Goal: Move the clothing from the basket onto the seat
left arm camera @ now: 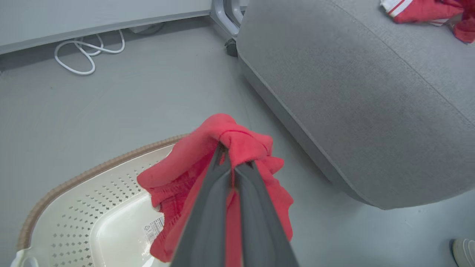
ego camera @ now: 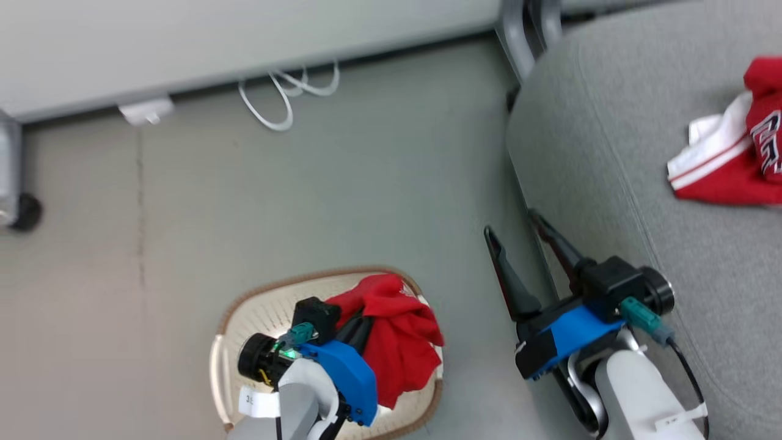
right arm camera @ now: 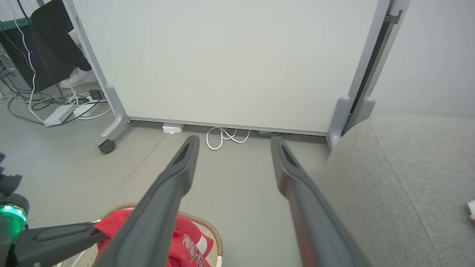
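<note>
A: Where is the clothing?

B: A jersey [ego camera: 730, 177] lies on the seat [ego camera: 611, 153], well in from its rounded front edge, at the far right of the head view. A red garment [ego camera: 400, 342] is at the basket [ego camera: 287, 282], bunched on the side nearest the seat and reaching out across that rim.

A: Is anything holding it?

B: The left gripper [left arm camera: 233, 157] is. Its two fingers are pinched together on a fold at the top of the garment. The cloth hangs down on both sides of them, over the basket's perforated wall and its bottom. I cannot tell whether the lowest fold touches the bottom.

A: And the other arm?

B: The right gripper [ego camera: 512, 225] is empty, with its fingers spread wide. It is over the floor [ego camera: 366, 183], just beside the seat's side edge. In the head view, the finger nearer the seat lines up with that edge.

A: How much room is there between the basket and the seat?

B: A strip of floor runs between the basket's rim and the seat's side, and the right arm is in that strip. Beyond it the floor stretches to a white panel [right arm camera: 230, 63], where a looped cable [ego camera: 287, 91] lies at its foot. The panel's grey leg [right arm camera: 339, 118] stands close to the seat's far corner. On the seat, a broad stretch of grey upholstery lies between the near edge and the jersey.
</note>
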{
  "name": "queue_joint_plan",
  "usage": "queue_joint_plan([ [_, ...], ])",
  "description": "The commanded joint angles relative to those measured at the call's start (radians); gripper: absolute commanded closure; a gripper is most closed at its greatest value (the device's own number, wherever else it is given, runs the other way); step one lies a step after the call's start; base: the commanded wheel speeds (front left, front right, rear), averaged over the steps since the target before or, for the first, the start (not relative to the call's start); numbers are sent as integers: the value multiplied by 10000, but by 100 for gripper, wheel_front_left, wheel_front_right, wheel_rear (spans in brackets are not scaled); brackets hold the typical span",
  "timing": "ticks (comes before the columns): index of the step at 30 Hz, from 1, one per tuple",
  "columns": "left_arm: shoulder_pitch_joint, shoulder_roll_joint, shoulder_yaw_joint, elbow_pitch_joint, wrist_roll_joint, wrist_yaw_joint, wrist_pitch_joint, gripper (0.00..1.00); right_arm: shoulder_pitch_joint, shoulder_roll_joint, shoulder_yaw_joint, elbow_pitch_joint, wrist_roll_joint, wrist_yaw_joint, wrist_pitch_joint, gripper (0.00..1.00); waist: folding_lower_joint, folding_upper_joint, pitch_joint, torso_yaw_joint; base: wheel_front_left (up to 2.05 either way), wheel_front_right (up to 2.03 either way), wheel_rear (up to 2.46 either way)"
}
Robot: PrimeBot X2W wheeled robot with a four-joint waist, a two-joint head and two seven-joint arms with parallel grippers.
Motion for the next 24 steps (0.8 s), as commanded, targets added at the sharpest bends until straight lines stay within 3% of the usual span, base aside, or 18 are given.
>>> queue_joint_plan([
  [1, 112, -16, -186, -280, -93, -70, -46, 100, 392, -24, 25, -3, 49, 1, 75, 0, 4, -1, -1390, 782, 0, 0, 0],
  [11, -568, 95, -1041, -1464, -507, -71, -46, 100, 1260, -21, 295, 31, 425, 1, 332, 0, 4, -1, -2972, 1113, 0, 0, 0],
  [24, -2166, 90, -1989, -2224, -1295, -72, -17, 100, 1648, -19, 431, -84, 677, 1, 457, 0, 4, -1, -3593, 1216, 0, 0, 0],
])
